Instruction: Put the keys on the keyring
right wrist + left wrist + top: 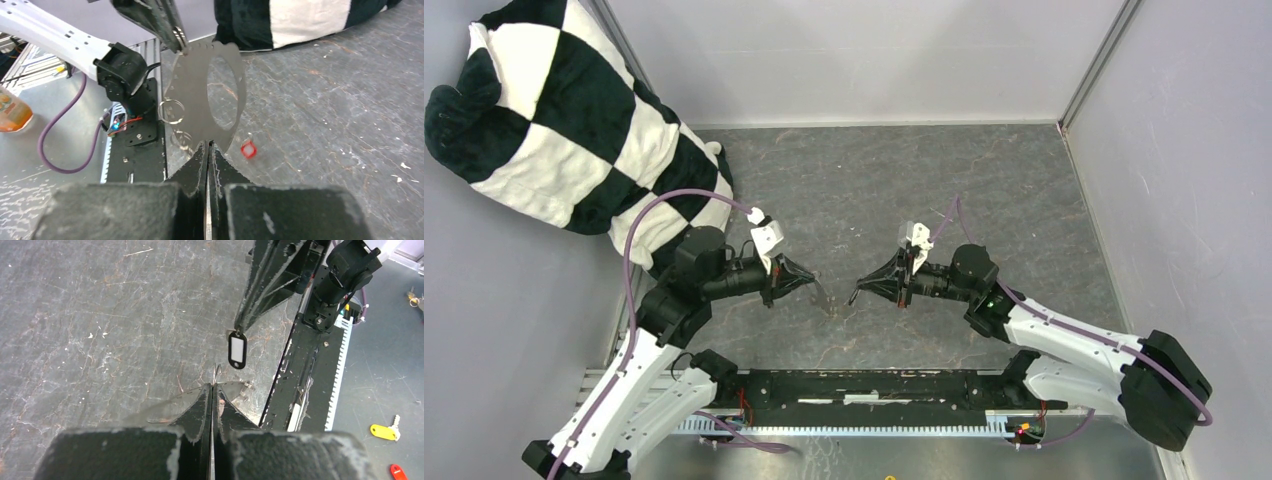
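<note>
Top external view: shows the left hand [817, 284] and right hand [857, 293] nearly tip to tip above the grey surface [904, 180], with the keyring [825, 297] between them. Pinches the keyring's bumpy upper edge in the left hand, fingers pressed together, and holds it upright. From the right wrist view, presents the keyring broadside: a flat silvery loop with an oval opening and a jagged rim. Shows two small wire rings [170, 111] against the keyring's rim; cannot tell whether threaded on. Keeps the right hand pressed together too, pinching the black-tagged key [237, 350] just beside the keyring, white-labelled tag hanging below the fingertips, a gap visible between tag and keyring in the left wrist view; key blade too small to make out. Places a red tag [247, 149] on the surface just beyond the keyring's lower edge. Puts the checkered cushion [564, 120] well apart from the keyring, and a yellow tag [382, 431] well apart from it too, past the base rail [300, 390].
</note>
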`<state>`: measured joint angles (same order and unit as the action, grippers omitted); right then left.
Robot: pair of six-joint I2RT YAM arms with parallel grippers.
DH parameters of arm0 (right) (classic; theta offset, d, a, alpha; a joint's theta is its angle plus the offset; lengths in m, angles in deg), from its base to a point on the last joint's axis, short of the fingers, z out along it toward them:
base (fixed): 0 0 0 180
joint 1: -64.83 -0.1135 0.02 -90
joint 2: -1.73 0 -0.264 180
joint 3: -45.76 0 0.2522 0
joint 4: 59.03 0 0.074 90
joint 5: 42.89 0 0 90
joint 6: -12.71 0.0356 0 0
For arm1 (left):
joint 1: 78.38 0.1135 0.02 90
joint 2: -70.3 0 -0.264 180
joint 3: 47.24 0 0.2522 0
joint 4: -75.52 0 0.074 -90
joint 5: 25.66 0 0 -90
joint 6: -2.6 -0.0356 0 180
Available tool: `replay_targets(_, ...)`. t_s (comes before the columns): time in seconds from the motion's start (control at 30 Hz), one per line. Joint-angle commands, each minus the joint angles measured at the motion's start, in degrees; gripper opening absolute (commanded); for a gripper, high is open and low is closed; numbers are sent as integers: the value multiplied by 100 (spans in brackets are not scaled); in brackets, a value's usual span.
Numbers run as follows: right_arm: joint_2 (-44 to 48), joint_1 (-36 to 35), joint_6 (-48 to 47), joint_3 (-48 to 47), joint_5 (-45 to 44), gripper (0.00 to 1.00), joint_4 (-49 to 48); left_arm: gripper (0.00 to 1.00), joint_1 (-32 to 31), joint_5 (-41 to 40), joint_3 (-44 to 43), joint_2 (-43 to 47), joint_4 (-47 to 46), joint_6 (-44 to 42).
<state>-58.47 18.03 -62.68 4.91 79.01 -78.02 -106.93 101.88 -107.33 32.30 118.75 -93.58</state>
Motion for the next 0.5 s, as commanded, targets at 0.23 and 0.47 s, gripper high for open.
replay_targets(0.23,48,-110,-256,-244,-1153,1,1274,2,36,-125,-6,0,-414,327)
replay_targets(0.47,-650,-87,-583,-319,-3672,0,2587,2,38,-245,-128,35,-346,162)
